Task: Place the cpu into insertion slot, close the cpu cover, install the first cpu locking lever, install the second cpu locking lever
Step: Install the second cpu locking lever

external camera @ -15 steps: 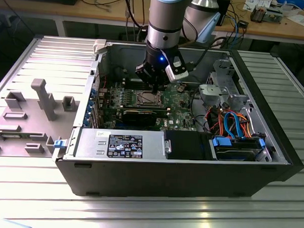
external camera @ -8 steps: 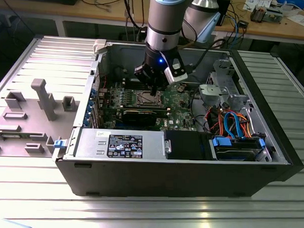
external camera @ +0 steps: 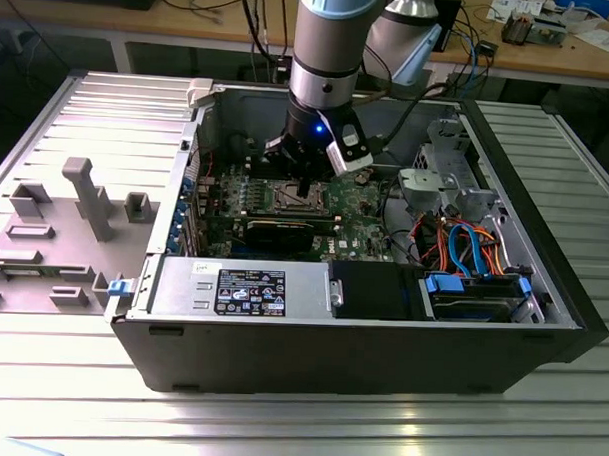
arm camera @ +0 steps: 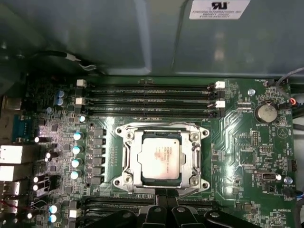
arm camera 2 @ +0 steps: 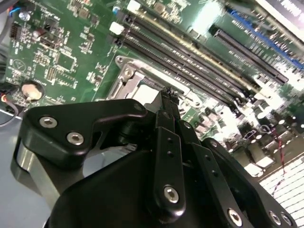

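In the exterior view, a grey-and-silver robot arm [external camera: 326, 49] reaches down into an open black computer case [external camera: 361, 340] lying on a ribbed aluminium table [external camera: 278, 427], its gripper [external camera: 304, 191] poised over the insertion slot [external camera: 291, 198] near the frame's centre; a grey moulded fixture tray [external camera: 54, 229] lies at the exterior view's left. In the second wrist view, the gripper's [arm camera 2: 167, 92] matte black bolted linkages fill the lower frame, the two slim fingers [arm camera 2: 165, 102] pressed together at their tips with nothing visibly held, just over a corner of the metal-rimmed socket [arm camera 2: 130, 78] on the glossy green circuit board [arm camera 2: 61, 47]. In the first wrist view, the cpu [arm camera: 160, 159], a flat square with a dull silver top, sits inside the insertion slot [arm camera: 124, 178] at frame centre, ringed by the thin silver cpu cover [arm camera: 137, 159] frame. Four long memory slots [arm camera: 147, 99] run above it, beside one round coin battery [arm camera: 265, 113] at upper right. The gripper [arm camera: 167, 202] tips enter at bottom centre.
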